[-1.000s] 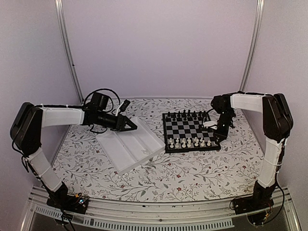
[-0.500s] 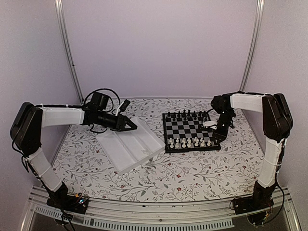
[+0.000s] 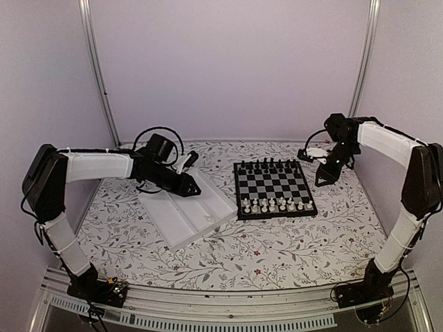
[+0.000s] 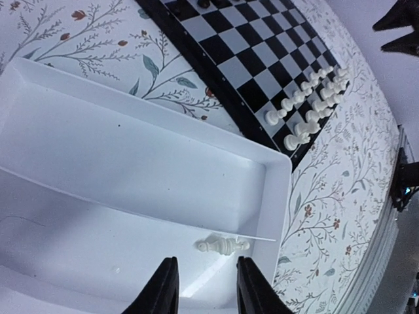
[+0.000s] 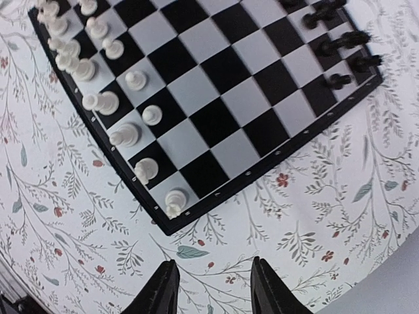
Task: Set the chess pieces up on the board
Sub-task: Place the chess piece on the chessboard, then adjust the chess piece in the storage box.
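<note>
The board [image 3: 272, 185] lies right of the table's centre. White chess pieces [image 3: 277, 205] fill its two near rows but for two squares at the right end of the second; black ones [image 3: 266, 166] line the far rows. One white piece [image 4: 222, 246] lies on its side in the white tray [image 4: 131, 150], against a divider near the tray's end wall. My left gripper [image 4: 206, 263] is open and empty just above the tray, with the piece a little ahead of its fingertips; it also shows in the top view [image 3: 197, 191]. My right gripper [image 5: 214, 263] is open and empty, above the cloth beside the board's right edge [image 3: 321, 182].
The tray [image 3: 176, 214] lies slanted left of the board. The flowered cloth [image 3: 277, 249] covers the table. The right wrist view shows the board's corner [image 5: 167, 229], its white pieces [image 5: 98, 101] and black pieces [image 5: 340, 46]. Walls and metal posts stand behind.
My right arm has lifted off the board's right side and swung back to the right. My left gripper has lowered a little over the tray.
</note>
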